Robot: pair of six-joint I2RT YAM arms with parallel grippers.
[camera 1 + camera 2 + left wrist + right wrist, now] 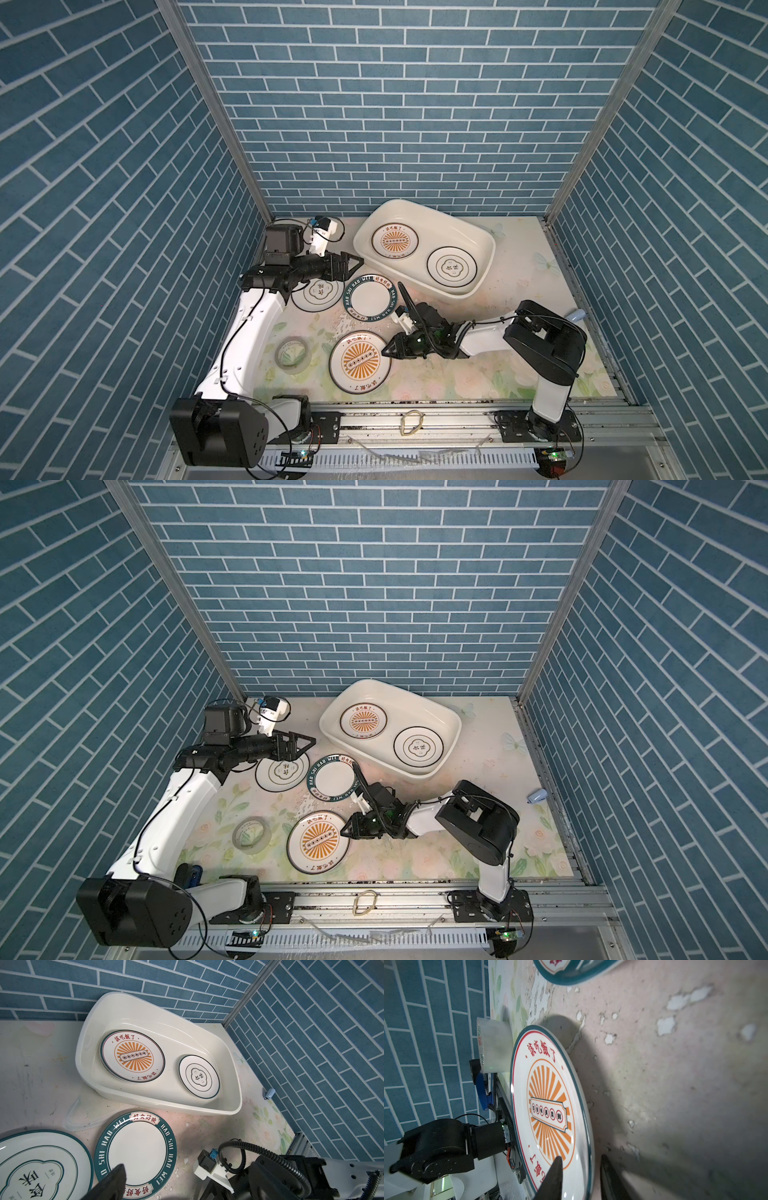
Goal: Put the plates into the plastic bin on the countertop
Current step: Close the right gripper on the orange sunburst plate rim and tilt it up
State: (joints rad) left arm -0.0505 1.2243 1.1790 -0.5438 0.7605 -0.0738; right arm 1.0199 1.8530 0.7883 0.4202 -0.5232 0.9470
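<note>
The plastic bin (478, 232) (453, 721) (145, 1012) stands at the back of the countertop (519, 266). It holds a sunburst plate (395, 243) (133, 1056) and an emblem plate (452, 266) (198, 1076). On the countertop lie an emblem plate (318, 293) (39, 1165), a green lettered-rim plate (371, 298) (137, 1149) and a sunburst plate (360, 362) (548, 1105). My right gripper (386, 351) (581, 1157) straddles that sunburst plate's right rim, one finger over its face, the other outside with a gap. My left gripper (351, 266) hangs open and empty above the emblem plate.
A translucent tape roll (293, 351) (494, 1043) lies left of the front sunburst plate. A small blue-white object (577, 316) (269, 1093) sits at the right edge. Blue tiled walls close in the back and sides. A metal rail runs along the front.
</note>
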